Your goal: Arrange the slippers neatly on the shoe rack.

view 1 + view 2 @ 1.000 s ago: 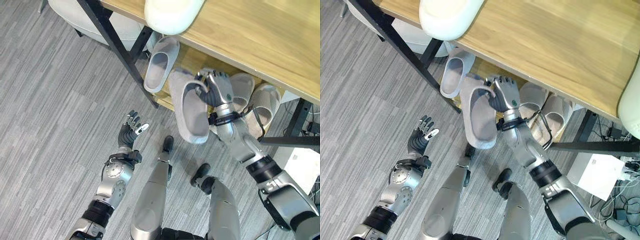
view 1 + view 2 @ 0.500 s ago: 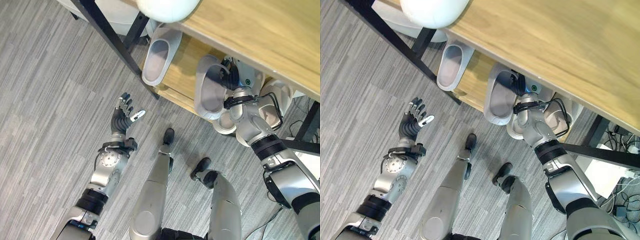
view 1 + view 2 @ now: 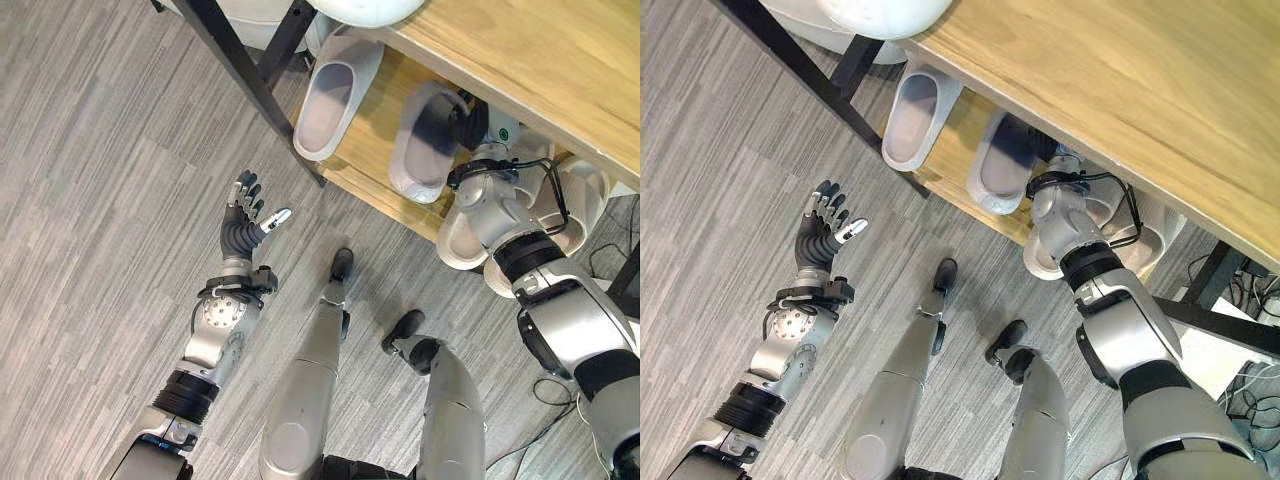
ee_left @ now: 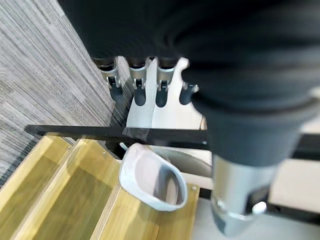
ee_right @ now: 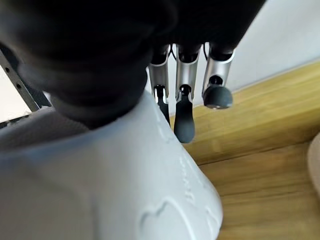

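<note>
A pale grey slipper [image 3: 325, 105] lies on the wooden lower shelf [image 3: 372, 165] of the shoe rack, toe inward. Beside it a second grey slipper [image 3: 424, 150] rests on the same shelf, its heel over the front edge. My right hand [image 3: 470, 118] reaches under the top board and is shut on this slipper's upper [image 5: 150, 200]; its fingers [image 5: 182, 117] stretch past the upper toward the shelf, and the thumb is hidden. My left hand [image 3: 245, 225] hangs open above the floor, holding nothing. The first slipper [image 4: 152, 182] also shows past that hand's fingers [image 4: 140, 92].
More pale slippers [image 3: 462, 238] lie at the rack's right end, under my right forearm. The wooden top board [image 3: 560, 60] overhangs the shelf and carries a white rounded object [image 3: 370, 8]. A black slanted frame leg [image 3: 255, 75] stands left of the shelf.
My right hand has carried the second slipper from above the floor in under the top board onto the shelf, next to the first one. The left hand stays open.
</note>
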